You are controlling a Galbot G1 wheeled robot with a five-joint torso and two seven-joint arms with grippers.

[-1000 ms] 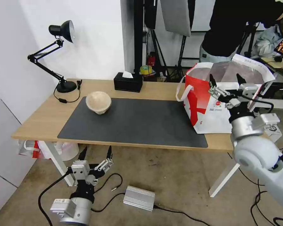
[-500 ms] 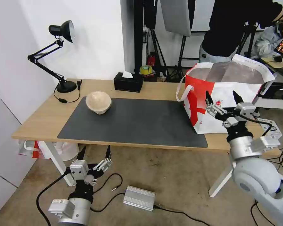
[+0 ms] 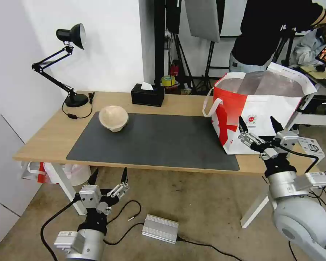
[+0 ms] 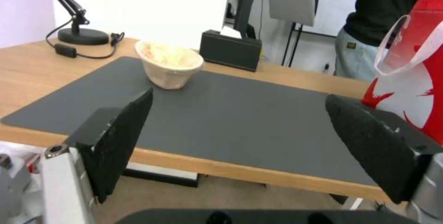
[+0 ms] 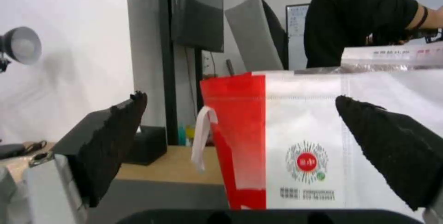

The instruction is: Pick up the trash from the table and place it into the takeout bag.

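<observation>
The long light-wood bench (image 3: 170, 105) stands on white legs against the white wall, and most of its top is covered by a dark grey mat (image 3: 159, 141). At the robot's right end of the bench the takeout bag (image 3: 264, 108) stands upright, a boxy white tote with one red side, its mouth open and the silver lining showing; a white loop handle hangs down its red side, and the small round red logo faces the robot. Its near corner sits on the mat's right edge.

At the mat's far left corner rests the beige pulp bowl (image 3: 113, 117), upright, well apart from the bag. Behind the mat a black tissue box (image 3: 147, 95) sits near the bench's back edge, and a black desk lamp (image 3: 67, 54) stands on the far left corner with its cord trailing on the wood.

The right gripper (image 3: 259, 127) hangs in front of the bag's white face, just below the logo, its jaws wide apart and holding nothing. The left gripper (image 3: 108, 177) sits low in front of the bench's near edge, above tabletop height, its jaws also spread apart and empty.
</observation>
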